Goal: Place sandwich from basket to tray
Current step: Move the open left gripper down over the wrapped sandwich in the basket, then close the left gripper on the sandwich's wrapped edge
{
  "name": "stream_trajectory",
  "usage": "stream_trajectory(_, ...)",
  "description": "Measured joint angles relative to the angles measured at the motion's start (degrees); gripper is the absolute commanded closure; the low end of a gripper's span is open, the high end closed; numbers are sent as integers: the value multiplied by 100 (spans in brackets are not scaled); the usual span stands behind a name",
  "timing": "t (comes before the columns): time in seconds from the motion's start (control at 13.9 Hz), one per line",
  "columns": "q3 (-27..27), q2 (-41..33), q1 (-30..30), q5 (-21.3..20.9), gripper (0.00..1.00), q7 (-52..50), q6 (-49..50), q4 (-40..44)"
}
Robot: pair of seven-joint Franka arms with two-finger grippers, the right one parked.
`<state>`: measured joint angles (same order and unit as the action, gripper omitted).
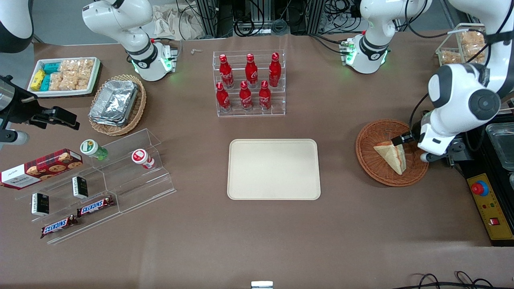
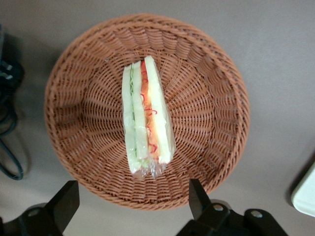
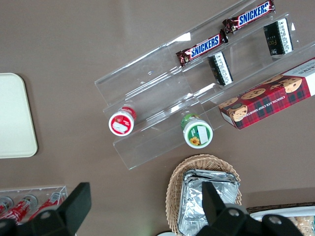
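Because the sandwich (image 2: 146,117) lies on edge in the middle of the basket (image 2: 78,103), filling upward, the gripper (image 2: 133,204) hangs above it with fingers spread wide and empty, set to straddle the wedge. Toward the table's middle, well apart, the tray (image 1: 274,169) waits bare.

The left arm (image 1: 461,100) is bent down low, wrist turned downward. Its gripper (image 2: 133,206) hangs with jaws spread wide apart and nothing between them.
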<state>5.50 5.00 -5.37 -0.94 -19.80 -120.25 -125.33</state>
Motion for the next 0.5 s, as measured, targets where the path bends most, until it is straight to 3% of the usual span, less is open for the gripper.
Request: stream_trajectory(0.5,5,672,1,1,1,-519,-528,-8)
